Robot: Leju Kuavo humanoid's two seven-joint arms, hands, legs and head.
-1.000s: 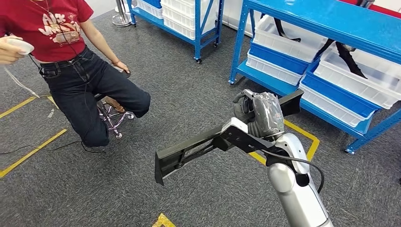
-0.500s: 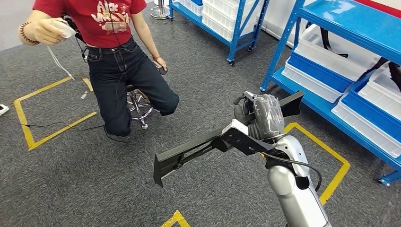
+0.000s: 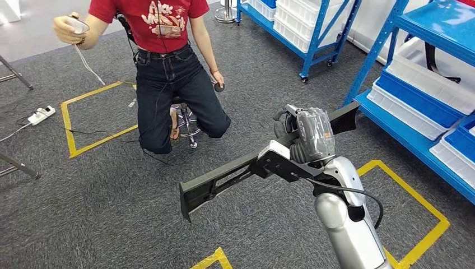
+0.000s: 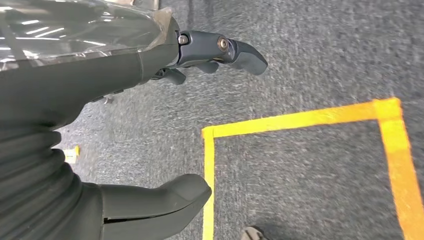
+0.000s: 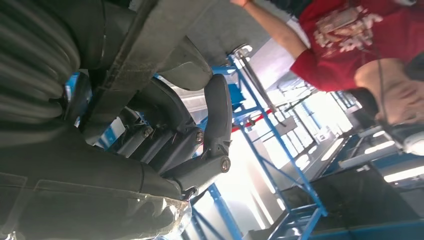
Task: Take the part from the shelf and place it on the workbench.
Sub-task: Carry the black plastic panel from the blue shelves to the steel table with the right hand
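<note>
Grey carpet [image 3: 101, 224] stretches out beneath us, crossed by yellow floor tape [image 3: 417, 246], with blue shelving [image 3: 403, 134] and its white bins [image 3: 431, 84] off to the right and a person [image 3: 168, 67] in a red shirt seated on a stool [image 3: 185, 120] at the far left. We have the part [image 3: 235, 174], a long black bracket, up in our right hand [image 3: 308, 137], well clear of the floor and stretching from near left to far right across our front. Only a table's metal legs show at the left edge, so we judge this to be the carry. To do it well, we want the part kept level, its long free end swung wide of the person and the shelf posts, and the grasp firm against that leverage. In the right wrist view the dark fingers [image 5: 217, 112] wrap around the part's bar, thumb on the other side, so the hand is clenched on it towards its far right end, leaving most of the length overhanging to the left. Our left hand [image 4: 100, 125] hangs over the carpet, fingers [image 4: 235, 50] loosely parted, holding nothing.
</note>
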